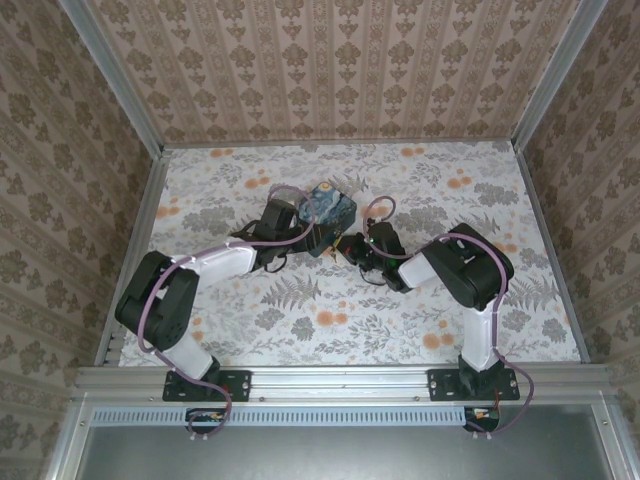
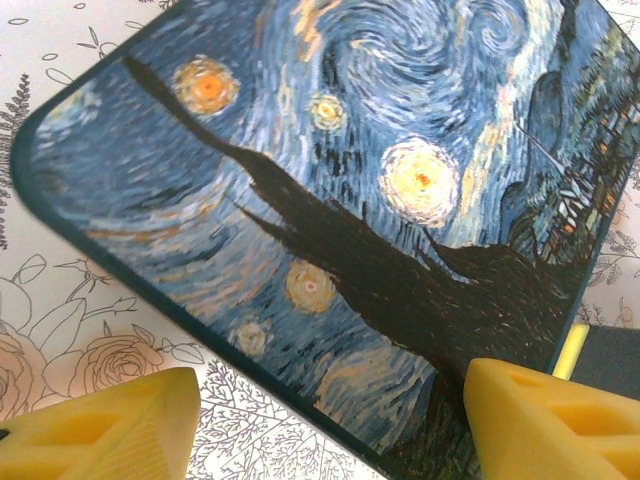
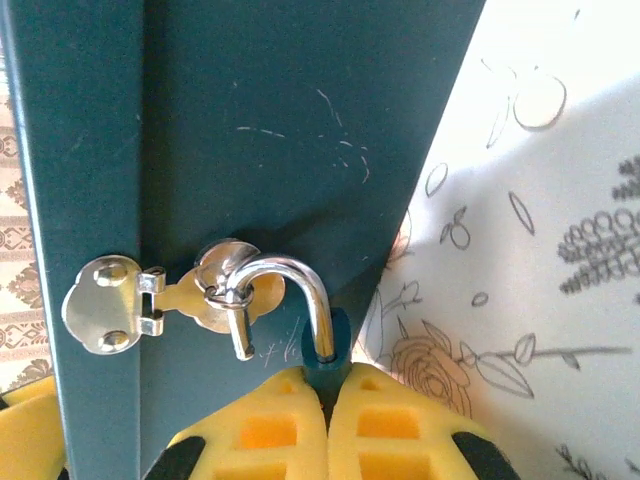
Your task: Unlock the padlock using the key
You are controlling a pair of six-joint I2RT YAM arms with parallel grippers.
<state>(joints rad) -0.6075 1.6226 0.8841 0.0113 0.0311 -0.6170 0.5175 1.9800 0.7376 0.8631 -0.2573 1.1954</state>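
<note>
1. The padlock (image 3: pixel 325 356), a tiny dark-teal lock body with a curved silver steel shackle (image 3: pixel 292 268), hangs at the side wall of the rectangular box printed with a blue-and-yellow swirling night-sky painting (image 1: pixel 333 208). The shackle is hooked through the staple of the silver hinged metal hasp (image 3: pixel 105 305).
2. The right gripper (image 3: pixel 330 388) has its yellow fingers pressed together, pinching the lock body right at the tips. That is very little purchase. A twist or pull could pop the body out and leave it swinging against the box wall.
3. I can't make out the key anywhere. If it sits buried between the pads it may not be seated in the keyway, so a turn would rotate the whole body rather than the cylinder.
4. The shackle's short end looks free of the body, but the angle is poor and I can't tell. If it is latched, pulling would drag the box by the hasp.
5. The left gripper (image 2: pixel 332 385) has its yellow fingers spread about a box corner, one clear of the edge and the other overlapping it. It doesn't look clamped, so the box could slide or spin on the floral-print table cover (image 3: pixel 520 300).
6. In the top view both wrists crowd beside the box, so the arms could bump each other.
</note>
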